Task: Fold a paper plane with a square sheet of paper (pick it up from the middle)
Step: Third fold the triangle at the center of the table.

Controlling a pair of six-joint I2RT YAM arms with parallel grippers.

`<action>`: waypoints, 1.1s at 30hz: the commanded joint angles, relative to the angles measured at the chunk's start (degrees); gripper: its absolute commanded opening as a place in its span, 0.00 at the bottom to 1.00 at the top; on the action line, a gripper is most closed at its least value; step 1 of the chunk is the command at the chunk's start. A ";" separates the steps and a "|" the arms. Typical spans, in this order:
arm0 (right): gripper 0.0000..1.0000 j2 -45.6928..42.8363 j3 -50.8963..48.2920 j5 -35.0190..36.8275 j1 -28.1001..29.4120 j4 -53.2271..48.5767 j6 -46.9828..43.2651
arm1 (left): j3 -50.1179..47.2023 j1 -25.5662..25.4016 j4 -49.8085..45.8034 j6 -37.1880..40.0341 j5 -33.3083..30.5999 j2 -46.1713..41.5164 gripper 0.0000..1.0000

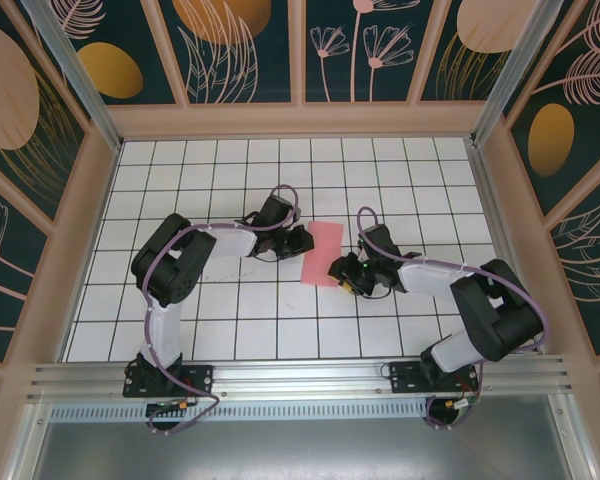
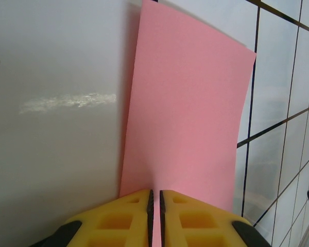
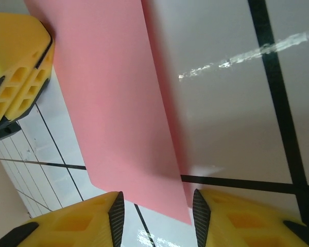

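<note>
White gridded tabletop (image 1: pixel 230 320). We list, nearest first: right gripper (image 1: pixel 338 272), jaws apart, an edge of the square sheet of paper (image 1: pixel 325 252) between them; that pink sheet, mid-tabletop; left gripper (image 1: pixel 302 240) beyond, jaws slightly open at its opposite edge.

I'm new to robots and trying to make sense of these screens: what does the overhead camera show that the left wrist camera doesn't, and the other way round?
Overhead: the whole left arm and right arm, the right gripper at the near right corner of the pink paper, and patterned walls around the gridded table.
Left wrist: up close, the left gripper has its yellow fingers slightly open at the paper's edge, with a pink sliver between them.
Both: the pink paper and the table's black grid lines.
</note>
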 commanded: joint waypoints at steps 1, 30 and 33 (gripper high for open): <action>0.41 -0.07 -1.28 -0.82 0.37 1.44 1.02 | -0.25 -0.12 -3.49 0.53 -3.37 2.36 0.16; 0.06 3.26 5.26 -1.22 1.38 6.39 1.84 | -0.24 -0.18 -3.33 1.00 -2.12 1.34 0.16; 0.05 5.77 7.10 -1.18 1.52 6.84 1.14 | -0.09 -0.14 -3.49 1.21 -2.06 1.13 0.16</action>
